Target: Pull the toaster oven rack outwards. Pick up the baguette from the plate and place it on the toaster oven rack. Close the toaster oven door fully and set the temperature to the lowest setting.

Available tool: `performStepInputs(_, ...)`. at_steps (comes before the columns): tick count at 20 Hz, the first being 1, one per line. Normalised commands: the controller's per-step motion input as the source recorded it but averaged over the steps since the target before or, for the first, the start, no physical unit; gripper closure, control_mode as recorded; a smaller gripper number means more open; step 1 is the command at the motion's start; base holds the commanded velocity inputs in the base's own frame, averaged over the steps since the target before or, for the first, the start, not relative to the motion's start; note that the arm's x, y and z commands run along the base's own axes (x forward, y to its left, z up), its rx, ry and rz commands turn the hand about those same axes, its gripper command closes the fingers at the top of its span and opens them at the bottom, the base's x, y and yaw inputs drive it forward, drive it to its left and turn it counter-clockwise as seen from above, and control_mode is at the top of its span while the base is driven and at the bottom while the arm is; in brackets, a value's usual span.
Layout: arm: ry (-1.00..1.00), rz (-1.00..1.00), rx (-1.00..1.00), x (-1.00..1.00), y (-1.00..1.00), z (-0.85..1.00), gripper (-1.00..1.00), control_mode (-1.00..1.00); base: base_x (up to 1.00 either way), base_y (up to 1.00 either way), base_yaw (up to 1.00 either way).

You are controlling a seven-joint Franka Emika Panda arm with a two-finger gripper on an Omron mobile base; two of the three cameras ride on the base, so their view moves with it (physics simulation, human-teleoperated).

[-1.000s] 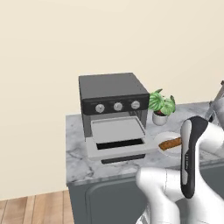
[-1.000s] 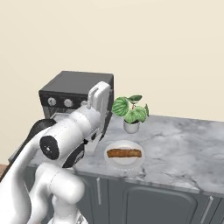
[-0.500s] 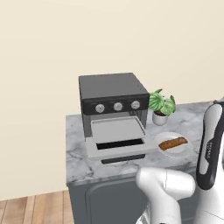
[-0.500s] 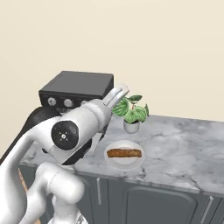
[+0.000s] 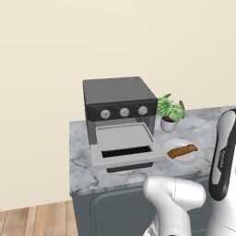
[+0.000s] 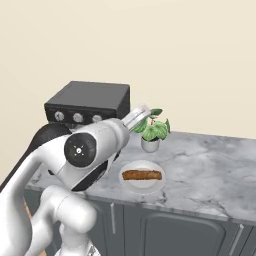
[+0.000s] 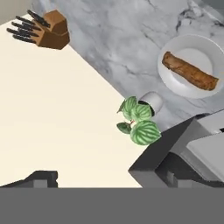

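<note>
The dark grey toaster oven [image 5: 119, 94] stands on the counter with its door [image 5: 98, 157] folded down flat. The light-grey rack [image 5: 123, 137] sticks out over the door. To its right, the orange-brown baguette [image 5: 182, 150] lies on the white plate [image 5: 198, 158], untouched. The right base view has the baguette [image 6: 142, 175] on the plate [image 6: 142, 186] too. My gripper [image 6: 137, 115] is raised above the counter near the oven's right corner, open and holding nothing. From the hand view I look down on the baguette [image 7: 190, 72], the plate [image 7: 173, 86] and the oven's corner [image 7: 170, 151].
A small potted plant [image 5: 169, 110] stands behind the plate, against the wall. A wooden knife block [image 7: 50, 28] sits farther along the marble counter [image 7: 127, 39]. My white arm [image 6: 85, 152] hides the oven's front in the right base view.
My arm has swung away from in front of the plate to the right edge of the left base view, uncovering the baguette. The hand has risen toward the plant. The jaws stayed open.
</note>
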Motion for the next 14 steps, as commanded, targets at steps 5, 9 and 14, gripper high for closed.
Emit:
performStepInputs(5, 0.33, 0.03, -0.14, 0.2, 0.0, -0.26, -1.0, -1.0, 0.0, 0.0, 0.0)
performStepInputs(9, 0.36, 0.17, -0.12, 0.24, 0.0, -0.28, -1.0, -1.0, 0.0, 0.0, 0.0)
performStepInputs(14, 0.37, 0.24, -0.15, 0.31, 0.03, -0.4, -1.0, -1.0, 0.0, 0.0, 0.0)
